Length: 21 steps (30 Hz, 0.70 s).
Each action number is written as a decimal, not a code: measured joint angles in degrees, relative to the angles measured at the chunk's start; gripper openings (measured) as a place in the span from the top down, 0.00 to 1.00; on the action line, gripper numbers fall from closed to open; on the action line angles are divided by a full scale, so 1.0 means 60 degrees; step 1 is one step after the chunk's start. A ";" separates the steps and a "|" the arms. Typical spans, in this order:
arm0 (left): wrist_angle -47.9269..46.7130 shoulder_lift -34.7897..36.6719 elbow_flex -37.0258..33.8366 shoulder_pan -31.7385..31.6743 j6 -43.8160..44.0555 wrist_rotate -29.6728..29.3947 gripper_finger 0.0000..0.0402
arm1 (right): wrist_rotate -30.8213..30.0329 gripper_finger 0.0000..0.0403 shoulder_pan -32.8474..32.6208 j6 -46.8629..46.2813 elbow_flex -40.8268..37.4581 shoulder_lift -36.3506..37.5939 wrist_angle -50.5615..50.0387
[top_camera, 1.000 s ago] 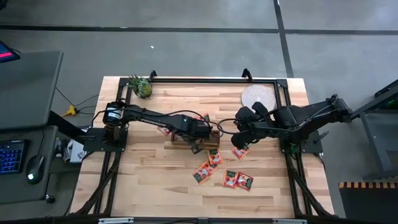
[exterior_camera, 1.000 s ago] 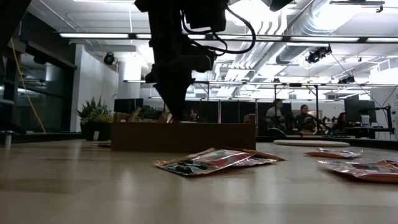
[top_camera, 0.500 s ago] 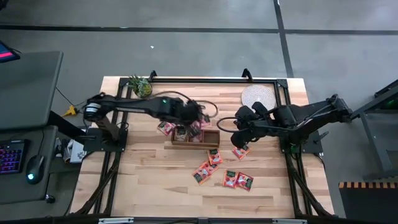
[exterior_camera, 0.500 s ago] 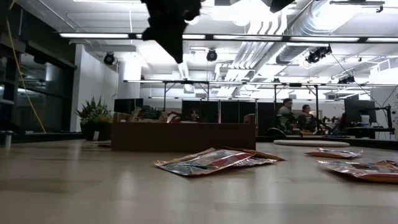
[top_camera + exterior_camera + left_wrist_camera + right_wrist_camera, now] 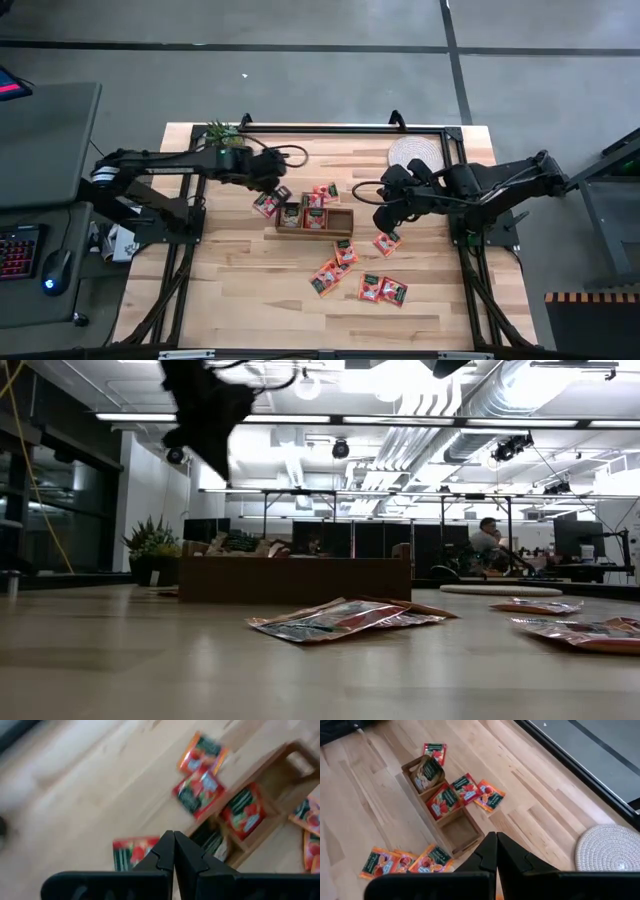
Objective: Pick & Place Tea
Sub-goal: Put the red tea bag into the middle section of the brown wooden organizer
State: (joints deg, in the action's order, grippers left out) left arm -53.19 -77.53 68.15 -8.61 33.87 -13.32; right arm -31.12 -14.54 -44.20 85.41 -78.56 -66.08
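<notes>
With its fingers pressed together on nothing, the right gripper (image 5: 384, 197) hangs above the table, the nearest loose sachet (image 5: 386, 241) lying at its six o'clock.

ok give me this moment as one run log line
left gripper: shut, empty, above table beside wooden box | right gripper: shut, empty, hovering | wooden box: two compartments hold tea sachets, one empty

Open-plan lab: exposed ducts (image 5: 520, 400), desks, seated person (image 5: 490, 545).
</notes>
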 joint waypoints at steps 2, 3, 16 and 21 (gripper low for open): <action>0.0466 0.0449 -0.0736 -0.0196 0.0420 0.0277 1.00 | 0.0026 1.00 0.0063 0.0120 0.0000 0.0000 0.0034; 0.0594 0.0649 -0.1070 -0.0292 0.0668 0.0379 1.00 | 0.0041 1.00 0.0101 0.0167 0.0000 0.0000 0.0080; 0.1397 0.1314 -0.4120 -0.1156 0.2655 0.1413 1.00 | 0.0608 1.00 0.0727 0.0953 0.0000 -0.0004 0.0804; 0.1769 0.1314 -0.4830 -0.1410 0.3013 0.1671 1.00 | 0.0685 1.00 0.0757 0.1055 0.0000 -0.0004 0.0805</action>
State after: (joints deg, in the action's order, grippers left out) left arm -42.58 -69.65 39.16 -17.07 51.95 -3.29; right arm -27.00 -10.00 -37.87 85.41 -78.59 -61.25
